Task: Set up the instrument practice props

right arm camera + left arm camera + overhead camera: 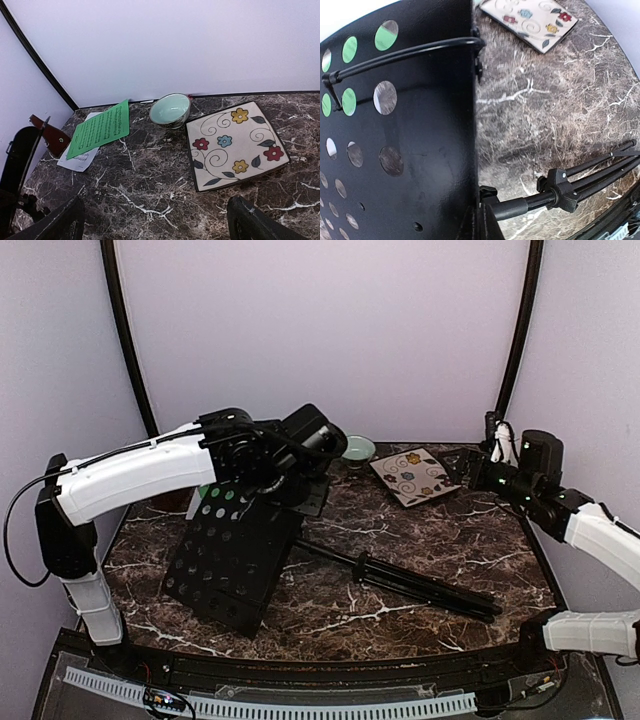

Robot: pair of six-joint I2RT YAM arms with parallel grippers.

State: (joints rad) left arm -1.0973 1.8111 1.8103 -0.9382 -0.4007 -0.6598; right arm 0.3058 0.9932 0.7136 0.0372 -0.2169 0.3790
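Observation:
The black music stand is partly lifted off the marble table, its perforated desk [235, 550] at the left and its folded tripod legs [420, 585] stretching right. My left gripper [480, 227] is shut on the desk's edge [467, 150], just beside the pole [520, 206]. The green sheet [100, 129] lies over the white sheet [77, 159] at the back left, and green shows through the desk's holes. The red-brown metronome [50, 137] stands beside the sheets. My right gripper [155, 232] hovers open over bare marble at the back right [480, 472], holding nothing.
A pale green bowl [171, 109] sits near the back wall. The cream tile with flowers and swirls [235, 145] lies just right of it [415, 475]. Curved black poles and pale walls close in the back. The left arm [130, 475] crosses above the sheets.

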